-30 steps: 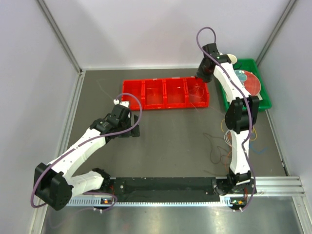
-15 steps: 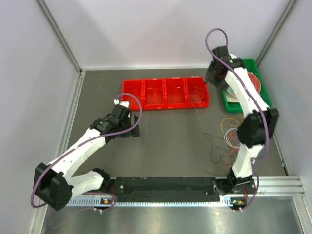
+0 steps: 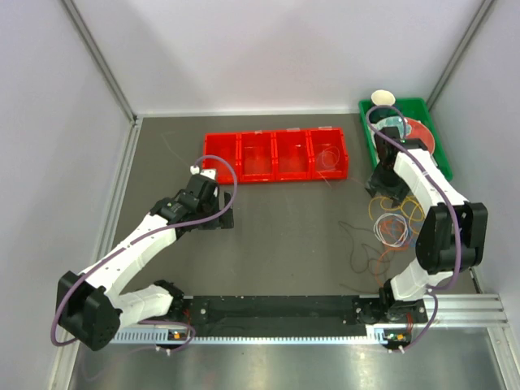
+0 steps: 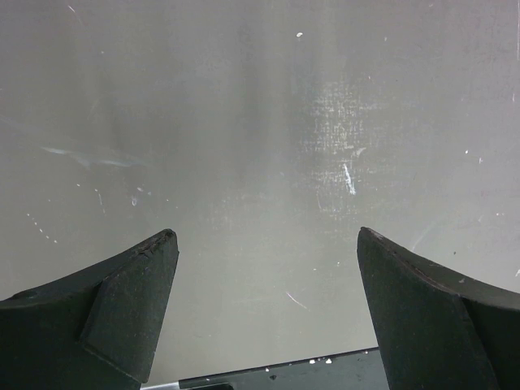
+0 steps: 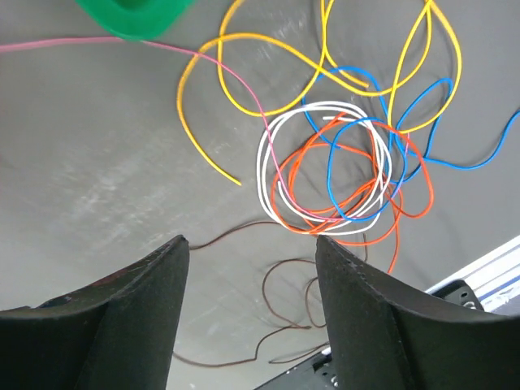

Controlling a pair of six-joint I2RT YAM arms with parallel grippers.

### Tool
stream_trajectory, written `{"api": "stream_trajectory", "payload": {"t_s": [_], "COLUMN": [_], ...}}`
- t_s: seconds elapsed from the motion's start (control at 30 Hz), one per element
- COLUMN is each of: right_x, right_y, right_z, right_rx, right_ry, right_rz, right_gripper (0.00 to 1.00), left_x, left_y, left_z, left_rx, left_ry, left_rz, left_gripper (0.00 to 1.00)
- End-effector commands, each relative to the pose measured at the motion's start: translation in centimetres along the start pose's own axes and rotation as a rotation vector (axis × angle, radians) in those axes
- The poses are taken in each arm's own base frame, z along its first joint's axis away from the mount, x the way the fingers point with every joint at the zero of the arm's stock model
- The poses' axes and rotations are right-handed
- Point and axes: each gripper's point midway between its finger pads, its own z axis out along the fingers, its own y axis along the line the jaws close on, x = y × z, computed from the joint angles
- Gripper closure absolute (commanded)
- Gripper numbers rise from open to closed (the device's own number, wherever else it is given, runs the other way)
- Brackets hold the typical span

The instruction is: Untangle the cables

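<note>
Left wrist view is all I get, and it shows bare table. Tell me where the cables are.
Observer: The cables lie tangled on the table, at its right side.
Operator: Report the right gripper.
Observer: The right gripper hovers open over the tangle, holding nothing.
Operator: List the colours.
Observer: A white loop, an orange-red loop and a blue loop overlap; a yellow strand and a brown strand trail outside.

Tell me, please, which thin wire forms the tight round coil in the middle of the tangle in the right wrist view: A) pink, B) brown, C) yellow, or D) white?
D: the thin white wire winds in a near-circle at the tangle's centre, whereas the yellow wire sprawls in wide open loops and the brown wire trails loosely.
</note>
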Motion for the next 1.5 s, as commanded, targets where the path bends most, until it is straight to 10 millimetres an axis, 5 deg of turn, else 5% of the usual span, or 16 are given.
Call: {"api": "stream_trajectory", "payload": {"t_s": [0.0, 0.37, 0.73, 1.03, 1.1, 1.27, 1.47], "right_x": [0.2, 0.4, -0.1, -0.5, -0.8, -2.9, -6.6], "right_y": [0.1, 0.3, -0.9, -0.1, -0.1, 1.0, 5.1], "right_z": [1.1, 4.9, 7.6, 8.3, 7.9, 4.9, -3.7], "right_rx": [-0.041, -0.017, 0.034, 0.019, 0.013, -0.067, -0.295], "right_ry": [-0.02, 0.028, 0.068, 0.071, 0.059, 0.0, -0.128], "right_rz": [0.026, -0.029, -0.022, -0.041, -0.041, -0.01, 0.024], "right_gripper": [0.41, 0.57, 0.6, 0.83, 0.99, 1.0, 1.0], "left_x": [-0.4, -0.5, -0.6, -0.5, -0.5, -0.5, -0.4], "left_y": [-0.6, -0.5, -0.2, 0.1, 0.0, 0.1, 0.1], "left_z": [0.1, 0.0, 0.0, 0.1, 0.1, 0.2, 0.3], "left_rx": [0.024, 0.016, -0.003, -0.019, -0.019, -0.022, -0.027], "left_ry": [-0.016, -0.026, -0.033, -0.031, -0.031, -0.028, -0.022], "left_rz": [0.003, 0.007, 0.0, -0.001, -0.002, -0.002, -0.001], "left_gripper": [0.05, 0.05, 0.05, 0.05, 0.05, 0.05, 0.05]}}
